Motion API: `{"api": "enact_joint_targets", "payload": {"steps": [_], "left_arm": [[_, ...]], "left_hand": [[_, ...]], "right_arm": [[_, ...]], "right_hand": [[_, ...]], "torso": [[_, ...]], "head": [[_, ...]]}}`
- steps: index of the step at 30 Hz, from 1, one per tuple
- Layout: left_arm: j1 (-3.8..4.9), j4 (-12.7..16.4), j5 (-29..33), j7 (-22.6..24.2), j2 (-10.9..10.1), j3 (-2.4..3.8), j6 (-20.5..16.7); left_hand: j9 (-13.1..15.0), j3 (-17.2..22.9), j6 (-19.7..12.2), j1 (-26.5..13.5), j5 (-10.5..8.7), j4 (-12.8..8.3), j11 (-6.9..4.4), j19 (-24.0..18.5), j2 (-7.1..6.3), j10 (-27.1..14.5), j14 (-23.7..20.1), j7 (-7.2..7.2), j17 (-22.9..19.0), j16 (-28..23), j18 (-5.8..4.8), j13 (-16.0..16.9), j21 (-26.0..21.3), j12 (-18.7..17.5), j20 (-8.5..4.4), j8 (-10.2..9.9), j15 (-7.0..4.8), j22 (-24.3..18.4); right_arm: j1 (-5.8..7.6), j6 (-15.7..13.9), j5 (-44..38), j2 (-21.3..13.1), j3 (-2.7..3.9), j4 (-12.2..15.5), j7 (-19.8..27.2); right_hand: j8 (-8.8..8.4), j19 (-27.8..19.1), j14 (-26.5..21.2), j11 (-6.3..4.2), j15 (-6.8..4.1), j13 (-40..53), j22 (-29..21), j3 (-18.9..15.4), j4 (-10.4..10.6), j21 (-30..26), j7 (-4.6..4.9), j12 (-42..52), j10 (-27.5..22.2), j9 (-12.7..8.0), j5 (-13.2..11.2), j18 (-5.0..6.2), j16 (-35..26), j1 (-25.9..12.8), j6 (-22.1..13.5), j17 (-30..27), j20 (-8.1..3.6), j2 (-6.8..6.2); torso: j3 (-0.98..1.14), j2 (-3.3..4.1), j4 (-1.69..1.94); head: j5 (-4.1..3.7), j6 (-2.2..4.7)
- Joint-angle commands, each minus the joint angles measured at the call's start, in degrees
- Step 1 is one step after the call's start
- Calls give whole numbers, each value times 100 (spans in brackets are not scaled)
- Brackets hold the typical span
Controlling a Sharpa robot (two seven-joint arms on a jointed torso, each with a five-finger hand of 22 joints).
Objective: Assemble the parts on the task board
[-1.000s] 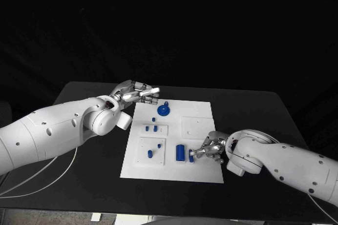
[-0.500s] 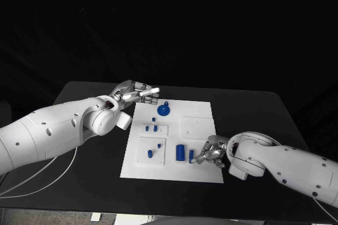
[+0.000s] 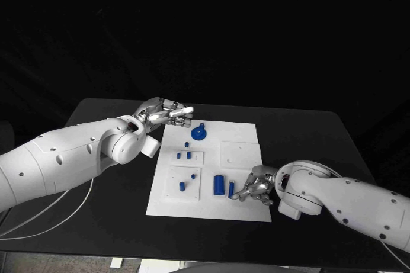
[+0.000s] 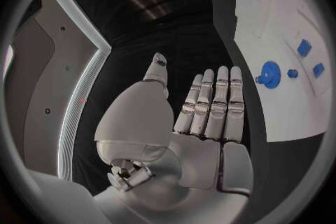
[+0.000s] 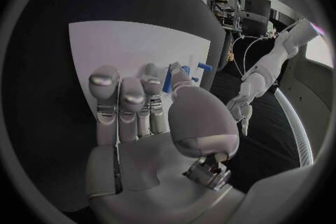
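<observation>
In the lower middle of the head view, the right hand [image 3: 259,188] is closed beside a small upright blue peg [image 3: 232,192]; the left hand [image 3: 164,113] hovers released, well apart.

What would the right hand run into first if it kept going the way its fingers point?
Probably the small blue peg right at the fingertips of the right hand, then the larger blue cylinder beside it on the white board. Whether it already touches is unclear.
</observation>
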Motion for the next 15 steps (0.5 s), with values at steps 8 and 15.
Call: {"api": "enact_joint_targets", "payload": {"steps": [8,15], "left_arm": [[3,5,-21,10,-2,0,29],[3,0,-22,8,-7,-2,29]], "left_hand": [[-8,9,-20,-10,23,-24,18,6,59,-33,-2,-4,-3,-4,-39,5,16,-12,21,18,14,7],[-8,5,-16,-13,29,-25,18,6,76,-32,-3,-4,-3,-4,-39,5,15,-12,21,19,15,7]], "right_arm": [[-16,-135,-15,0,-4,-13,15],[-16,-209,-16,-20,6,-3,83]], "right_hand": [[12,262,21,-23,5,5,545,-58,33,16,11,24,-15,-12,180,23,-6,-97,34,11,10,132],[12,264,22,-25,2,3,543,-213,137,16,10,21,-14,-12,492,25,0,-138,26,12,7,200]], "torso": [[6,4,2],[8,1,3]], "head": [[-5,10],[-8,19]]}}
